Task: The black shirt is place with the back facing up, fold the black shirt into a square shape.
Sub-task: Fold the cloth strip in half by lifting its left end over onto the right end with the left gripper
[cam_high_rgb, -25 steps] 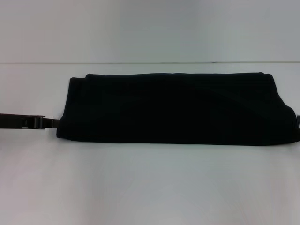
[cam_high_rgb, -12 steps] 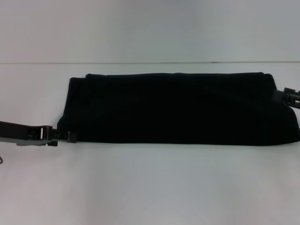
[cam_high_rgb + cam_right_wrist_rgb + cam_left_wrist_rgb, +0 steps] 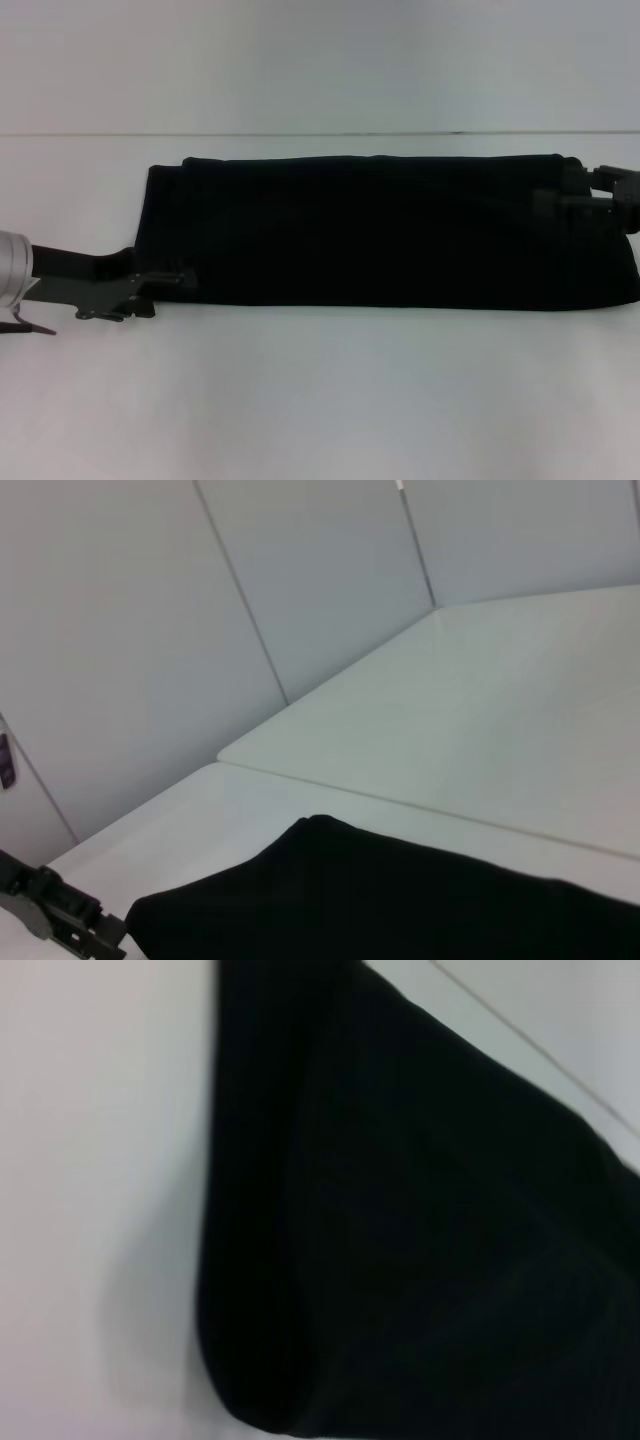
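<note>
The black shirt lies on the white table as a long flat band running left to right, with no lettering showing. My left gripper reaches in from the left and sits at the band's near left corner, touching the cloth's edge. My right gripper comes in from the right and lies over the band's far right end. The left wrist view is filled by the shirt with its rounded folded corner. In the right wrist view the shirt lies below, and the left gripper shows at its far end.
A seam line crosses the table behind the shirt. Pale wall panels stand beyond the table's edge. Bare white tabletop lies in front of the shirt and to its left.
My left gripper has slid right and nearer, from beside the shirt's left edge to its near left corner. My right gripper has come into view and moved left over the shirt's far right end.
</note>
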Controlling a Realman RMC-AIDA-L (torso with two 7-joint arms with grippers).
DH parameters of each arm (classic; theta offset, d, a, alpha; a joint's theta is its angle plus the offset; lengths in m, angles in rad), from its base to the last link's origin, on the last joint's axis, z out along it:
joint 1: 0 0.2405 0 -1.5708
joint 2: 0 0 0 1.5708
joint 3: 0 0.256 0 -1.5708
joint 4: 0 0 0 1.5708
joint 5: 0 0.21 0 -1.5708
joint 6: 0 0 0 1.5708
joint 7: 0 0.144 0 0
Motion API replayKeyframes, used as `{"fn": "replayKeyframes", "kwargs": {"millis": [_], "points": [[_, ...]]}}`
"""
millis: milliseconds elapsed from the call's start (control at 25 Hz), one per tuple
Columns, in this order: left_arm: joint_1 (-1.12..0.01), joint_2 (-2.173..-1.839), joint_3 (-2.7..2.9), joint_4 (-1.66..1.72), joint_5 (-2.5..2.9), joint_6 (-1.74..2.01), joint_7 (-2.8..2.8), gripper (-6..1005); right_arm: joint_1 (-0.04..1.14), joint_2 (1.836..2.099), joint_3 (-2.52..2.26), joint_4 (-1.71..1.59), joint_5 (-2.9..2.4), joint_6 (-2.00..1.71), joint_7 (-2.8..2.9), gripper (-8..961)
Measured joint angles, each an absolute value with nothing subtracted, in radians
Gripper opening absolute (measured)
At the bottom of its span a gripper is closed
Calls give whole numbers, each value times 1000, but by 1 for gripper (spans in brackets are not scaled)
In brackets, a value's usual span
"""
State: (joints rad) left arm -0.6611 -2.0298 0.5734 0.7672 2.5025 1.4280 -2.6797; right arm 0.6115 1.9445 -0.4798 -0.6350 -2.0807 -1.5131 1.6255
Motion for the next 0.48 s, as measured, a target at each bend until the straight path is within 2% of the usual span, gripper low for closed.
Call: {"fn": "replayKeyframes", "kwargs": {"millis": [80, 480], "points": [[-660, -2031, 558, 751, 2495, 1413, -2722, 829, 622, 1941, -483, -640, -2079, -1514, 1624, 927], [-644, -2037, 446, 667, 2486, 1402, -2833, 830, 655, 1938, -492, -663, -2080, -1517, 1599, 931]]}}
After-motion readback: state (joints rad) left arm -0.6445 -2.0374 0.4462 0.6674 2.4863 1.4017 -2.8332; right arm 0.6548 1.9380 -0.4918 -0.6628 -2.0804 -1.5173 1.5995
